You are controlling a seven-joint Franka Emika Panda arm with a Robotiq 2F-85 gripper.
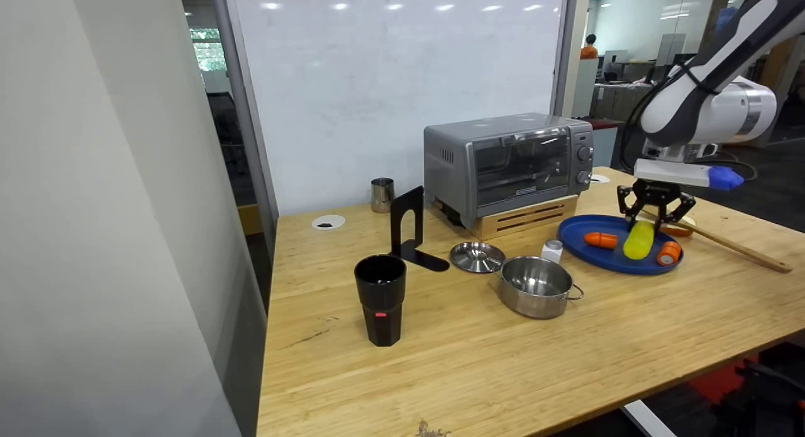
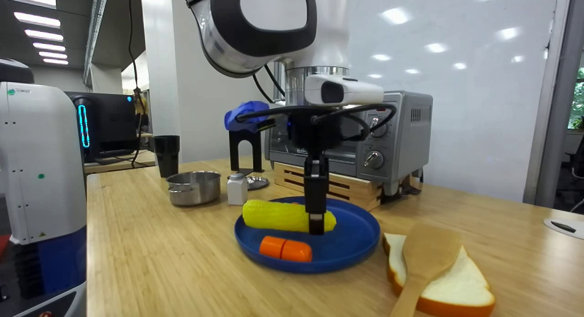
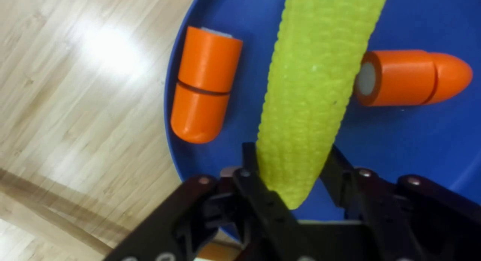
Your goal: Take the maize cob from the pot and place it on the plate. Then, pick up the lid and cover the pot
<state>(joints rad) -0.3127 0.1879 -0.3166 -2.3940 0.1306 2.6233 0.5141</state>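
Note:
The yellow maize cob (image 1: pixel 638 241) is at the blue plate (image 1: pixel 604 223); it also shows in an exterior view (image 2: pixel 273 215) and in the wrist view (image 3: pixel 306 95). My gripper (image 3: pixel 291 156) has a finger against each side of the cob's tapered end and is opening. The gripper also shows pointing down over the plate in an exterior view (image 2: pixel 316 226). I cannot tell whether the cob touches the plate. The steel pot (image 1: pixel 534 304) stands apart from the plate, its visible inside empty. The silver lid (image 1: pixel 477 257) lies flat on the table beside the pot.
Orange carrot pieces (image 3: pixel 204 84) lie on the plate either side of the cob. A white shaker (image 1: pixel 552 251) stands between pot and plate. A black bookend (image 1: pixel 397 236), black cup (image 1: pixel 381 298) and toaster oven (image 1: pixel 509 166) stand nearby. A wooden spatula (image 2: pixel 431 248) rests on bread (image 2: pixel 456 287).

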